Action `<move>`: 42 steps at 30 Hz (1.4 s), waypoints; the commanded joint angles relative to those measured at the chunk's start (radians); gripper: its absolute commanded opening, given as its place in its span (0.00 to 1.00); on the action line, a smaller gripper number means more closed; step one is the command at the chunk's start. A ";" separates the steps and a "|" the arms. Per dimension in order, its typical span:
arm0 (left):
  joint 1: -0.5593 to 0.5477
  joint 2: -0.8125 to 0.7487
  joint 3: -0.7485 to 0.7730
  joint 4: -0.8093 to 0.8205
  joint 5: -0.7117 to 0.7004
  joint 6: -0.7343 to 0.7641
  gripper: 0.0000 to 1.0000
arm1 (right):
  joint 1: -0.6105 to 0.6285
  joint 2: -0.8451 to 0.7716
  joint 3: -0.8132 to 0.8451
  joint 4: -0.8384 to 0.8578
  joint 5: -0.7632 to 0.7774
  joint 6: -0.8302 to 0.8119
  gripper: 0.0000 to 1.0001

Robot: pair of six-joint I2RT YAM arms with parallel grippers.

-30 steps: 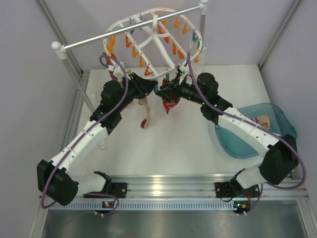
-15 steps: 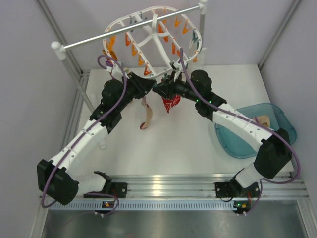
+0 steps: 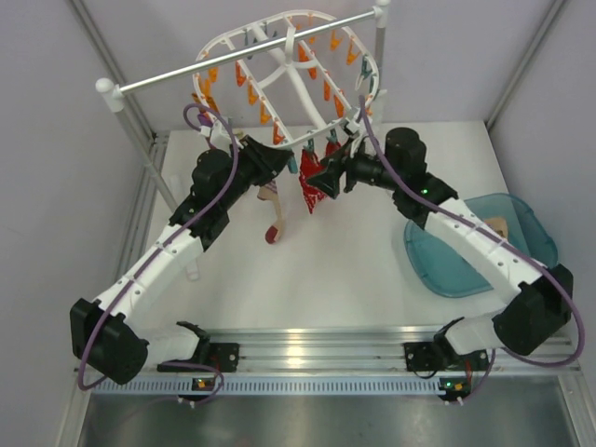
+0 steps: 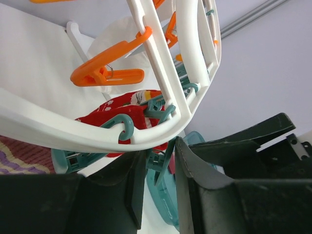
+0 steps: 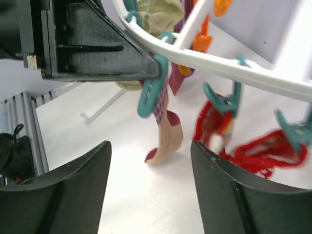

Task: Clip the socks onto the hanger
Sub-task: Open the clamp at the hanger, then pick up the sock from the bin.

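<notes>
The white oval hanger (image 3: 296,84) hangs from the rail, tilted, with orange and teal clips. My left gripper (image 3: 284,166) reaches up to its near rim. In the left wrist view its jaws are shut on a teal clip (image 4: 165,163) under the hanger (image 4: 161,63). A beige sock (image 3: 273,212) with a dark red toe dangles below that clip (image 5: 152,92), toe near the table. My right gripper (image 3: 321,177) is open and holds nothing, just right of a red patterned sock (image 3: 307,191). Through the right fingers I see the beige sock (image 5: 168,139).
The red patterned sock (image 5: 214,122) hangs from a teal clip on the hanger rim (image 5: 234,68). A teal bin (image 3: 447,270) at the right holds another beige sock (image 3: 498,226). The metal rail (image 3: 242,58) on white posts crosses the back.
My right gripper opened, let go of the beige sock and drew back to the right. That sock now hangs from a clip. The left gripper stayed on its clip.
</notes>
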 commanded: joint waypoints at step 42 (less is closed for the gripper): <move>0.030 0.006 -0.001 -0.023 -0.002 0.037 0.00 | -1.074 0.457 -0.034 -0.823 -0.164 -1.981 0.73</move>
